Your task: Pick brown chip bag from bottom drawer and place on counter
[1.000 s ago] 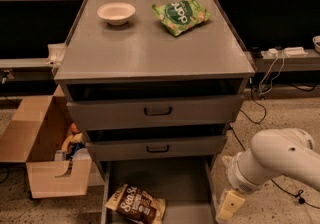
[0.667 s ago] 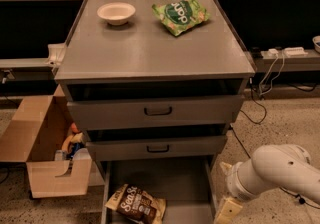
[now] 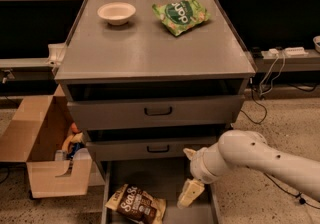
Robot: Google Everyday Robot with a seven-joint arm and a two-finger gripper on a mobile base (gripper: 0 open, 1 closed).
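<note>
Camera view: crinkly dark brown chip bag [image 3: 136, 205] lies at 7 o'clock in lowest grey metal drawer [image 3: 156, 173]; cream two-finger gripper [image 3: 186, 180] hovers near, at bag's 3 o'clock; fingers spread wide, holding nothing.

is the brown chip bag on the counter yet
No, the brown chip bag lies in the bottom drawer, with the gripper over the drawer to its right.
</note>
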